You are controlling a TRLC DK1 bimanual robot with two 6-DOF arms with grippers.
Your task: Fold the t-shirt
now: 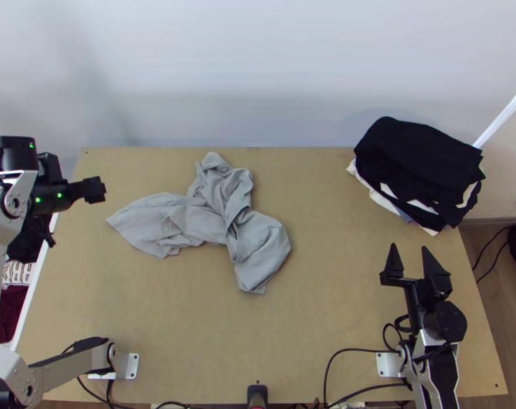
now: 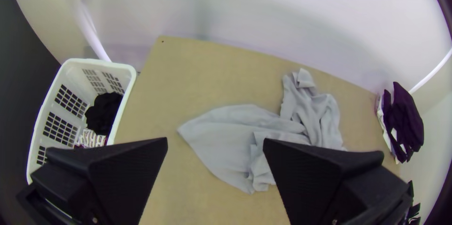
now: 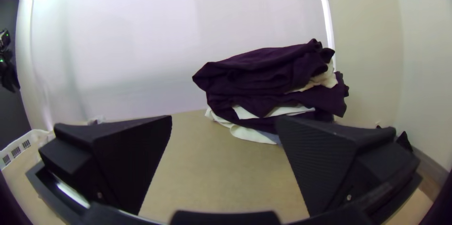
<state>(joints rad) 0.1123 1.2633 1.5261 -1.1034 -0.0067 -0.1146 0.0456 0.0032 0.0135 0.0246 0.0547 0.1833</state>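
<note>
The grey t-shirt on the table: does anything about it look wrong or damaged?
The grey t-shirt lies bunched and twisted mid-table, not flat. That looks messy, but it seems simply unfolded; I see no stain or tear.

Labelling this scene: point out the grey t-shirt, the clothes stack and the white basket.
Grey t-shirt (image 1: 263, 238), top view: its bunched right part.
Clothes stack (image 1: 421, 160), top view: its dark top layer.
White basket (image 2: 101, 62), left wrist view: its rim.

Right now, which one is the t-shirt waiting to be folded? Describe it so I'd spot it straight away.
Look at the big light wooden table. Left of its middle, well away from the tall stack of clothes at the far right corner, lies a light grey cloth. Unlike that stacked, mostly dark pile, it lies alone, bunched and twisted.
</note>
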